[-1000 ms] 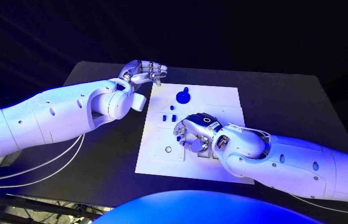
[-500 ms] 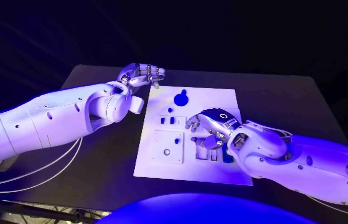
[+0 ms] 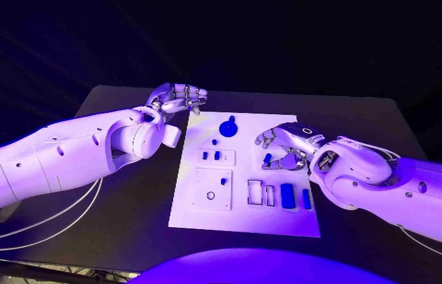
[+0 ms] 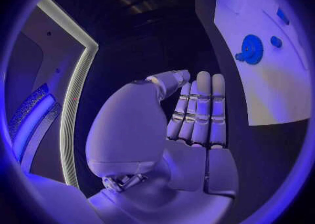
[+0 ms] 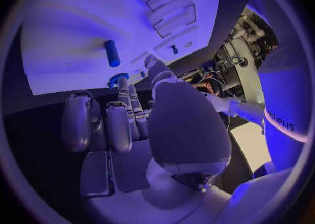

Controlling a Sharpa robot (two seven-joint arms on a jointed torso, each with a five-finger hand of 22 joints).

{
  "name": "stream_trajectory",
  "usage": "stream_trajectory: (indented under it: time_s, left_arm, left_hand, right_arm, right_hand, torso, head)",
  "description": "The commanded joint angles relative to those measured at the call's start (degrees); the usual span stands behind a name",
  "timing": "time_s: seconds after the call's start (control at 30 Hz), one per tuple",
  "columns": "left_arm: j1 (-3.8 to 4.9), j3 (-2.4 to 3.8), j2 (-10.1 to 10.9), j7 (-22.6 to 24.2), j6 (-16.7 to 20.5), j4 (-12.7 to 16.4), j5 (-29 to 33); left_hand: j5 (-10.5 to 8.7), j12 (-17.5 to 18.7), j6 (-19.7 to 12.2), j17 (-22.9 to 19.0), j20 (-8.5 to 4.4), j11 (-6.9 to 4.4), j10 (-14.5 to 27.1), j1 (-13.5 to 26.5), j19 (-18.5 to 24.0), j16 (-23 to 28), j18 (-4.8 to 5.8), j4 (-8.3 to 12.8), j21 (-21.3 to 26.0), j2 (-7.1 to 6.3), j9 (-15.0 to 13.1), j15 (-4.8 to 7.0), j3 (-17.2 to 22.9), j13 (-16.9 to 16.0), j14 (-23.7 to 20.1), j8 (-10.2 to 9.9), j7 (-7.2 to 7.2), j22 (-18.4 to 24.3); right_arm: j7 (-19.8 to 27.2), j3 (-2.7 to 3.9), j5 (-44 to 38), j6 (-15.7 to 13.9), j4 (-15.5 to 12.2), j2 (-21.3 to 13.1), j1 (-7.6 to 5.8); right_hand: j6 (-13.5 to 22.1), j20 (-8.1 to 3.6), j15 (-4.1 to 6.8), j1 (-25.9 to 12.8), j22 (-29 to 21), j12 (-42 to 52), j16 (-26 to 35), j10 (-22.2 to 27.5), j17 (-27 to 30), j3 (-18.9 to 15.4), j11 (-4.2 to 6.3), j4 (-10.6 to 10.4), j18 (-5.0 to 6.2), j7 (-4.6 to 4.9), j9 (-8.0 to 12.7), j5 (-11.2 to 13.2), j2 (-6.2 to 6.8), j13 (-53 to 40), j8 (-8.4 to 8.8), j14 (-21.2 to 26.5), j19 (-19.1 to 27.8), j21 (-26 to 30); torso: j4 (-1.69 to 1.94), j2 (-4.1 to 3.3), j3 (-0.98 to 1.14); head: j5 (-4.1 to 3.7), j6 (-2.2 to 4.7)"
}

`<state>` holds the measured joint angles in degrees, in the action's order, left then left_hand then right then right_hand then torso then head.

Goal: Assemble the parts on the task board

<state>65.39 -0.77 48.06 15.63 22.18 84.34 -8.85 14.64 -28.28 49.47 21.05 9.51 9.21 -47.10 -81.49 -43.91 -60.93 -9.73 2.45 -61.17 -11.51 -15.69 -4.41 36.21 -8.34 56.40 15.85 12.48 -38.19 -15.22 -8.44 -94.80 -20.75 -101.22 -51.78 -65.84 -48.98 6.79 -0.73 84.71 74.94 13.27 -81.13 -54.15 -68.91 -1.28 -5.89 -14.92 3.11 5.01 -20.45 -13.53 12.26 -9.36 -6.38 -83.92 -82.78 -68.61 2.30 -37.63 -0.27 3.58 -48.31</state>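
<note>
Just beside right robot hand (image 3: 287, 147): blue part (image 3: 267, 159)

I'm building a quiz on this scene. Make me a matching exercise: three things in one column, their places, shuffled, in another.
Things:
1. left hand
2. right hand
3. blue gear

Places:
A. on the board, near its far edge
B. over the board's right side
C. above the table, off the board's far left corner

Pairs: 1-C, 2-B, 3-A

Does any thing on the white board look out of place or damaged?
Nothing stands out. Two blue parts lie beside the empty slots on the board, and the round blue piece sits flat near its far edge.
</note>
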Motion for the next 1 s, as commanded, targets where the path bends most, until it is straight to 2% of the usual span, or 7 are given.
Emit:
stream_trajectory:
  time_s: [0.03,0.17,0.27,0.5,0.57,0.8,1.0]
  left_arm:
    - [0.04,0.05,-0.09,1.12,-0.33,0.05,0.04]
    - [0.04,0.05,-0.07,1.15,-0.34,0.05,0.07]
    - [0.04,0.05,-0.04,1.12,-0.36,0.05,0.08]
    - [0.04,0.05,0.02,1.06,-0.41,0.05,0.08]
    - [0.04,0.05,0.04,1.03,-0.43,0.04,0.08]
    - [0.04,0.05,0.07,0.95,-0.47,0.03,0.09]
    - [0.04,0.05,0.11,0.88,-0.48,0.05,0.09]
  left_hand:
    - [0.20,-0.16,-0.46,-0.08,0.00,-0.12,0.38,0.25,0.56,0.35,-0.84,0.34,-0.33,-0.14,-0.09,0.15,-0.14,0.05,-0.44,-0.15,0.14,-0.05]
    - [0.20,-0.16,-0.46,-0.08,0.00,-0.12,0.38,0.25,0.56,0.35,-0.84,0.34,-0.33,-0.14,-0.09,0.15,-0.14,0.05,-0.44,-0.15,0.14,-0.05]
    - [0.20,-0.16,-0.46,-0.08,0.00,-0.12,0.38,0.25,0.56,0.35,-0.84,0.34,-0.33,-0.14,-0.09,0.15,-0.14,0.05,-0.44,-0.15,0.14,-0.05]
    - [0.20,-0.16,-0.46,-0.08,0.00,-0.12,0.38,0.25,0.56,0.35,-0.84,0.34,-0.33,-0.14,-0.09,0.15,-0.14,0.05,-0.44,-0.15,0.14,-0.05]
    - [0.20,-0.16,-0.46,-0.08,0.00,-0.12,0.38,0.25,0.56,0.35,-0.84,0.34,-0.33,-0.14,-0.09,0.15,-0.14,0.05,-0.44,-0.15,0.14,-0.05]
    - [0.19,-0.36,-0.50,-0.08,0.02,-0.12,0.37,0.28,0.61,0.30,-0.85,0.39,-0.38,-0.13,-0.11,0.15,-0.17,0.04,-0.46,-0.12,0.14,-0.08]
    - [0.19,-0.36,-0.50,-0.08,0.02,-0.12,0.37,0.28,0.61,0.30,-0.85,0.39,-0.38,-0.13,-0.11,0.15,-0.17,0.04,-0.46,-0.12,0.14,-0.08]
  right_arm:
    - [-0.25,0.00,1.13,4.57,0.79,-0.12,-0.13]
    - [-0.48,-0.01,0.85,6.32,1.54,-0.07,-0.21]
    - [-0.76,-0.02,0.43,7.50,2.24,0.22,-0.22]
    - [-0.86,-0.06,0.09,7.52,2.74,0.55,-0.14]
    - [-0.69,-0.06,0.08,7.07,2.77,0.61,-0.12]
    - [0.02,-0.08,0.46,5.43,2.66,0.86,-0.04]
    - [-0.25,-0.10,0.59,5.20,3.02,1.02,0.02]
  right_hand:
    - [0.86,0.05,-0.47,1.46,6.27,0.55,0.66,1.19,1.09,-1.62,-0.19,-1.85,1.32,-0.09,0.03,-0.13,0.41,0.32,0.45,-1.42,0.45,1.35]
    - [0.78,0.10,-0.54,1.90,5.91,0.78,1.58,1.95,2.82,-2.05,-0.30,-1.91,1.46,0.01,-0.08,-0.22,0.22,0.59,0.41,-0.92,0.61,2.18]
    - [-0.79,0.03,-0.41,2.54,5.98,1.84,1.71,1.62,2.94,-1.27,-0.13,-1.85,1.39,0.50,-0.52,-0.09,-0.83,0.78,-0.46,-0.97,0.28,1.90]
    - [-2.58,-0.36,0.03,3.89,6.34,3.58,1.58,0.08,2.76,1.33,0.40,-1.62,1.19,1.22,-0.84,0.80,-2.49,1.13,-1.30,-1.24,-0.36,0.95]
    - [-3.38,-0.64,0.33,4.40,6.64,4.22,1.43,-1.30,2.57,2.95,0.77,-1.55,1.06,1.60,-0.83,1.52,-3.33,1.36,-1.51,-1.39,-0.70,0.24]
    - [-5.76,-1.18,0.99,4.04,7.81,3.85,0.68,-5.27,1.45,7.27,1.43,-1.68,0.54,2.15,-0.37,3.06,-3.90,2.65,-1.70,-1.83,-1.68,-2.30]
    - [-8.16,-1.46,1.19,2.38,8.22,1.67,0.49,-8.66,1.45,12.98,1.70,-1.69,0.45,2.49,0.24,4.84,-3.17,4.19,-1.67,-1.87,-1.86,-2.72]
  torso:
    - [0.05,-0.07,-0.07]
    - [0.12,-0.07,-0.06]
    - [0.10,-0.06,-0.04]
    - [0.08,-0.04,-0.06]
    - [0.04,-0.03,-0.05]
    - [0.05,-0.07,-0.02]
    - [0.04,-0.05,-0.03]
  head:
    - [-0.09,0.01]
    - [-0.06,-0.08]
    - [-0.11,-0.05]
    - [-0.09,-0.10]
    - [-0.13,-0.08]
    - [-0.20,-0.12]
    - [-0.23,-0.16]
